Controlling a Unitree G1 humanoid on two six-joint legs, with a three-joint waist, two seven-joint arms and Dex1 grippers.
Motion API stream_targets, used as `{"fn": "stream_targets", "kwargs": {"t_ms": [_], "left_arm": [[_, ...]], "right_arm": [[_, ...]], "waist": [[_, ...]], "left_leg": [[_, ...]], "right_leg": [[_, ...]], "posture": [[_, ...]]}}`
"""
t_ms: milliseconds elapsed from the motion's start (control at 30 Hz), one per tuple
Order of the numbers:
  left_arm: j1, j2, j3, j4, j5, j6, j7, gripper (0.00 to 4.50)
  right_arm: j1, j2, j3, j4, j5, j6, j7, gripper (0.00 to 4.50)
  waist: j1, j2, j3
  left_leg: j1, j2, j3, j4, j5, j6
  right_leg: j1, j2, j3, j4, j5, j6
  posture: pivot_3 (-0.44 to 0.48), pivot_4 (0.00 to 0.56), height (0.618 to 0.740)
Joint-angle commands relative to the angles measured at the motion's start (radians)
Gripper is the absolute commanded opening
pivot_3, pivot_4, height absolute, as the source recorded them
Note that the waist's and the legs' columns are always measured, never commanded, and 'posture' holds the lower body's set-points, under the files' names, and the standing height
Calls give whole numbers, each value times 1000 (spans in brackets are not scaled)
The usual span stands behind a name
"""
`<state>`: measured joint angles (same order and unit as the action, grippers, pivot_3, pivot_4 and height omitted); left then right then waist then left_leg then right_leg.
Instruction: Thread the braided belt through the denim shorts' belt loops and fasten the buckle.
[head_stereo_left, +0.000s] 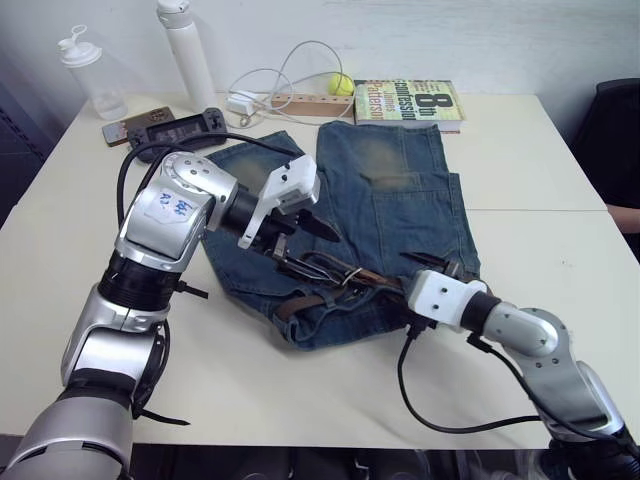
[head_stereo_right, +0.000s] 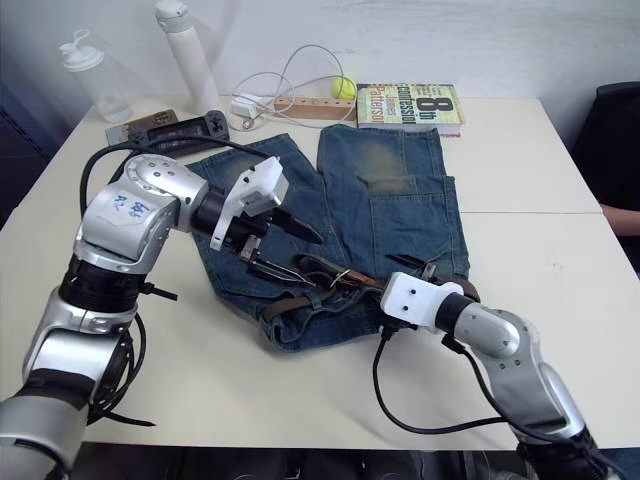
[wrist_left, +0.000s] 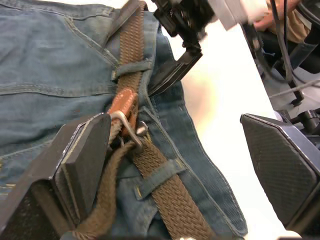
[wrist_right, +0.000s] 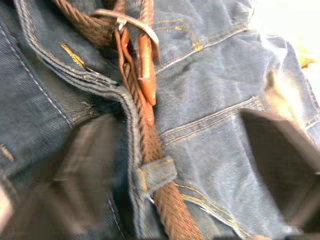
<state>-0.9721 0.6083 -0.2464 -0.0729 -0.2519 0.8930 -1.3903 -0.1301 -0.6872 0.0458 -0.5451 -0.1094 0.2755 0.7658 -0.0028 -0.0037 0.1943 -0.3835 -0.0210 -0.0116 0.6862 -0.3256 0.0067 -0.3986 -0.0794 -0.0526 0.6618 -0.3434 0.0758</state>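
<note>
At the centre of the left eye view, one pair of denim shorts (head_stereo_left: 400, 200) lies flat on the table (head_stereo_left: 560, 250), waistband toward the camera. The left gripper (head_stereo_left: 310, 235) hovers spread above it; the right gripper (head_stereo_left: 440, 268), fingers apart, sits at the waistband's right end.

In the left wrist view, the braided belt (wrist_left: 170, 200) runs under two belt loops (wrist_left: 131, 67). The silver buckle (wrist_left: 125, 125) lies centre-left, beside one finger, apparently for fastening; nothing is gripped.

In the right wrist view, one loop crosses the belt at lower centre, the buckle at the top.
</note>
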Motion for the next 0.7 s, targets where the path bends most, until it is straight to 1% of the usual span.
{"fn": "stream_targets", "kwargs": {"t_ms": [33,133,200,233,267,367,433,467,533,567,633,700], "left_arm": [[46,42,17,-84,-45,12,20,4500],[108,53,-17,-118,-20,7,85,4500],[134,17,-15,-121,-22,50,162,4500],[138,0,-9,-116,-29,78,195,4001],[139,-10,-6,-109,-28,87,222,3798],[141,-24,-13,-105,-27,103,270,2559],[149,-29,-35,-113,-26,103,293,1619],[162,-26,-60,-118,-21,93,292,1278],[189,-30,-97,-122,-20,83,293,322],[205,-20,-127,-121,-6,67,290,45],[228,-14,-159,-121,8,53,298,9],[246,-21,-180,-113,21,46,317,9]], "right_arm": [[-4,-42,-114,-96,183,101,95,4447],[-30,-72,-170,-124,307,222,139,4447],[-73,-87,-191,-125,359,282,137,4447],[-96,-89,-198,-122,375,300,129,4500],[-110,-88,-202,-121,388,313,120,4500],[-149,-91,-206,-115,415,343,101,4500],[-164,-100,-205,-111,428,357,93,4500],[-168,-104,-203,-109,430,360,90,4500],[-175,-110,-199,-105,432,363,85,4500],[-178,-114,-195,-103,431,363,84,4500],[-184,-132,-176,-99,416,356,86,4500],[-192,-149,-116,-81,358,320,83,4500]], "waist": [[0,0,0],[0,0,0],[1,0,0],[2,0,0],[3,0,0],[2,0,0],[2,0,0],[2,0,0],[3,0,0],[2,0,0],[2,0,0],[2,0,0]], "left_leg": [[0,0,0,0,0,0],[0,0,0,0,0,0],[0,0,0,0,0,0],[0,0,0,0,0,0],[0,0,-1,0,0,0],[0,0,-1,0,0,0],[0,0,0,0,0,0],[0,0,0,0,0,0],[0,0,0,0,0,0],[0,0,0,0,0,0],[0,0,0,0,0,0],[0,0,0,0,0,0]], "right_leg": [[0,0,0,0,0,0],[0,0,0,0,0,0],[1,0,0,0,0,0],[1,0,0,0,0,0],[1,0,0,0,0,0],[1,0,0,0,0,0],[1,0,0,0,0,0],[1,0,0,0,0,0],[1,0,0,0,0,0],[1,0,0,0,0,0],[1,0,1,-1,0,0],[1,0,1,-1,0,0]], "posture": [[0,150,735],[0,150,735],[0,150,735],[0,150,735],[0,150,735],[0,150,735],[0,150,735],[0,150,735],[0,150,735],[0,150,735],[0,150,735],[0,150,735]]}}
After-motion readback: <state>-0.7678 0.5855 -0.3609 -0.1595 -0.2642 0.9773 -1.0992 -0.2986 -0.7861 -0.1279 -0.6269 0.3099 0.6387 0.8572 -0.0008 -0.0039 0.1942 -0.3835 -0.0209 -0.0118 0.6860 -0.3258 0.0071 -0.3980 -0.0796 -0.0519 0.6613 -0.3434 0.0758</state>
